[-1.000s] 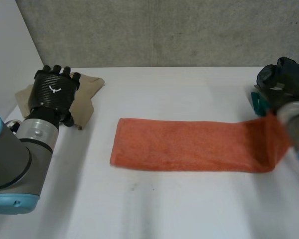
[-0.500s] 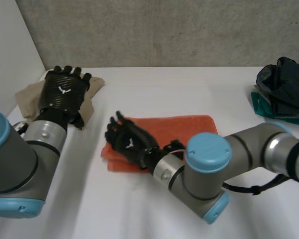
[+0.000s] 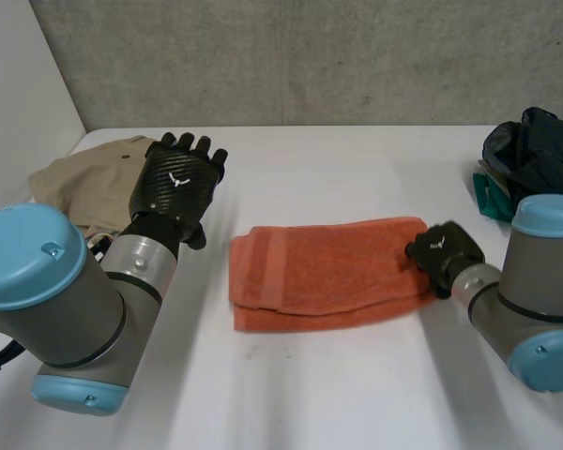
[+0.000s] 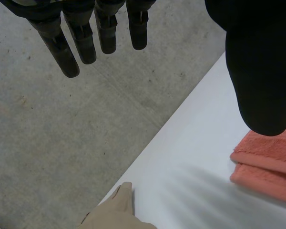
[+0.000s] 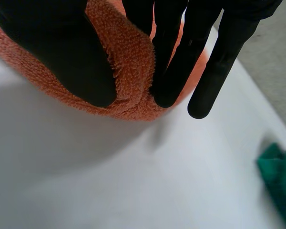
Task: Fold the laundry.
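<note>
The right hand (image 5: 62, 52) comes down over the towel (image 5: 131, 62) and pinches it: the thumb (image 5: 81, 76) presses one side of a raised, rounded fold of orange terry, and the straight fingers (image 5: 181, 52) press the other side, so a ridge of cloth stands between them. One finger reaches past the towel's edge and hangs over bare table (image 5: 109, 181). The towel's folded edge lies on the white table just beyond the thumb tip. Well apart from the towel, in a corner of the frame, lies a green cloth (image 5: 276, 176). Past the table's edge, beside the fingers, is a grey surface (image 5: 271, 81).
</note>
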Available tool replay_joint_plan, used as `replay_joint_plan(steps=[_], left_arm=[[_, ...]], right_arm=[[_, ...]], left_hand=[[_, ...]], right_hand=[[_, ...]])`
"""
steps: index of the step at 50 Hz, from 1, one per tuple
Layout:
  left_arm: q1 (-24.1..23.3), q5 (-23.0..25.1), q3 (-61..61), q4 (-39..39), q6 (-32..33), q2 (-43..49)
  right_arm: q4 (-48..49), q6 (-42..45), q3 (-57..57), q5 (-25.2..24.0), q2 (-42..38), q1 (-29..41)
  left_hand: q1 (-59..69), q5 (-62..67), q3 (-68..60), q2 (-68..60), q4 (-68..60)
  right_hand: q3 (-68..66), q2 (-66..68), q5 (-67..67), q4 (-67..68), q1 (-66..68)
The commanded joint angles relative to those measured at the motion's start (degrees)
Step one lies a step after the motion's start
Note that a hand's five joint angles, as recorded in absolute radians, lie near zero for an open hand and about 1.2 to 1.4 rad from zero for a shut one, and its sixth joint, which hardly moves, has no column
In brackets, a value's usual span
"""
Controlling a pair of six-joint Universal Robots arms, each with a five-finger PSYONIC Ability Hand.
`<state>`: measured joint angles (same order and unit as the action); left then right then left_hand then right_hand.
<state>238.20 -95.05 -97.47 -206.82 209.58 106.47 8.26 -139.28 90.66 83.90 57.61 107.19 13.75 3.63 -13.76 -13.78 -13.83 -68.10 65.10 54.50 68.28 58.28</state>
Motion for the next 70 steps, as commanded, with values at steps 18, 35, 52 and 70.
replay_joint_plan(steps=[18,35,52,70], left_arm=[[1.1,-0.8,-2.0,1.4,-0.5,-4.0],[-7.0,-1.4,14.0,6.5,-13.2,7.2],[-8.5,-13.1,23.5,27.7,-19.1,22.8],[-8.0,-10.3,22.7,24.5,-10.8,11.6]], right_arm=[[10.9,3.5,-13.0,-11.8,-8.0,27.2],[-2.5,-36.9,-12.8,-6.4,5.0,14.0],[-17.8,-31.9,-29.0,-7.9,-15.2,13.5],[0.2,-20.3,-13.3,-1.3,0.7,14.1]], left_hand=[[-1.4,-1.2,1.4,1.4,1.4],[-0.3,-0.2,0.3,0.4,0.4],[0.5,0.6,-0.5,-0.5,-0.4],[-0.5,-0.4,0.5,0.5,0.6]], right_hand=[[35.3,-32.3,-31.7,-35.5,-25.5],[58.1,-55.1,-54.5,-58.3,-48.3],[58.1,-55.1,-54.5,-58.3,-48.3],[58.1,-55.1,-54.5,-58.3,-48.3]])
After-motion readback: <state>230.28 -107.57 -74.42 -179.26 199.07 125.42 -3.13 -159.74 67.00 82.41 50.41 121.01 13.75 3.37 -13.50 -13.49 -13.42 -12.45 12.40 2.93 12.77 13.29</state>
